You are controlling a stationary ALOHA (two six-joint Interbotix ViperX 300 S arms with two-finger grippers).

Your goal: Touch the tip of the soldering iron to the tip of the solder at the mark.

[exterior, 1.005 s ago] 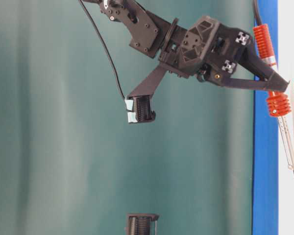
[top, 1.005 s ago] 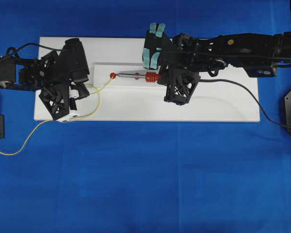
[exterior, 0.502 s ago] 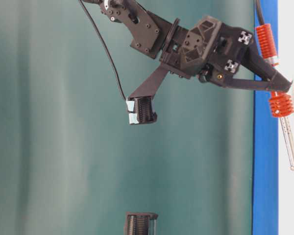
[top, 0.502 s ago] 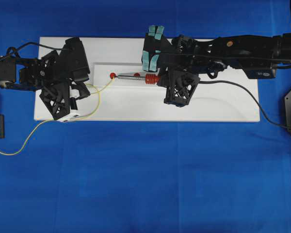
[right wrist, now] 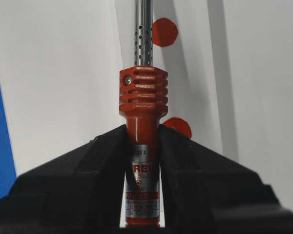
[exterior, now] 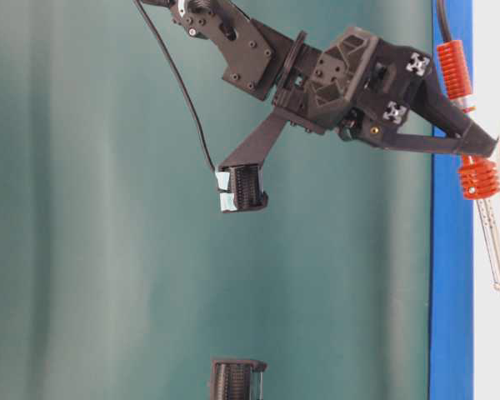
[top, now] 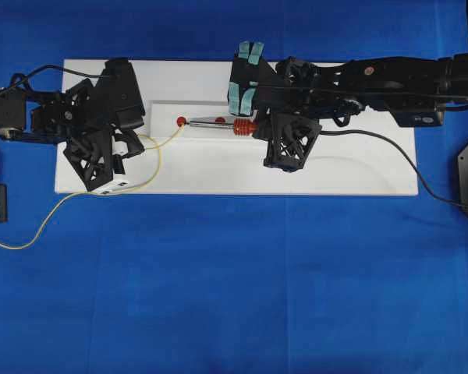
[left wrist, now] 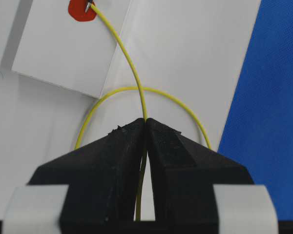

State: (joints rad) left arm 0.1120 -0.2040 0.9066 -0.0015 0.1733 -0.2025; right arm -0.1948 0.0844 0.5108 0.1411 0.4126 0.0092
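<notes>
The right gripper [right wrist: 142,141], clamped on the soldering iron [right wrist: 142,97], has lowered its tip to the red mark [left wrist: 81,9], meeting the solder [left wrist: 122,53] pinched by the left gripper [left wrist: 145,124].

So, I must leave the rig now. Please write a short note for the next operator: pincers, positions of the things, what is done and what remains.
Left pincer: shut on the solder, which runs forward from the jaws to the red mark.
Right pincer: shut on the soldering iron, below its ribbed collar.
Positions: both arms are over the white board. In the left wrist view the iron's tip and the solder's tip meet on the red mark.
Done: both things gripped, tips brought together at the mark.
Left: confirm the contact, otherwise nothing visible.
</notes>
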